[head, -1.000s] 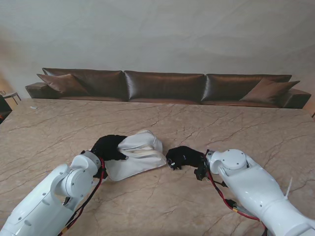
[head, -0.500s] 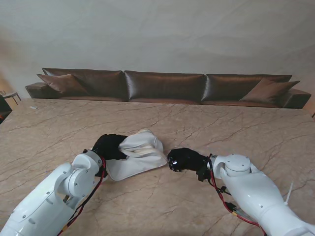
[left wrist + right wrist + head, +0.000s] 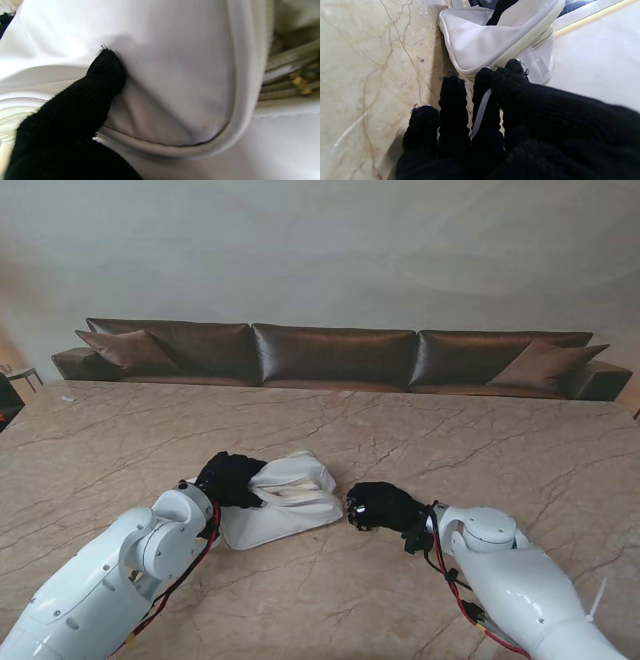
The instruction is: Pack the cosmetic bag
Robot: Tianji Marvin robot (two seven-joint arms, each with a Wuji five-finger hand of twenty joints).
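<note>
The white cosmetics bag lies on its side on the marble table, between my two black-gloved hands. My left hand is shut on the bag's left end; in the left wrist view one finger presses into the white fabric, with the zip beside it. My right hand sits at the bag's right end, fingers closed. In the right wrist view its fingertips are just short of the bag, and a thin pale strip, seemingly a pull tab, runs between them.
A long brown sofa with cushions stands beyond the table's far edge. A small side table shows at the far left. Both white forearms rise from the near corners.
My right hand has slid a little to the right and nearer to me. The bag's right end and my left hand have shifted slightly the same way.
</note>
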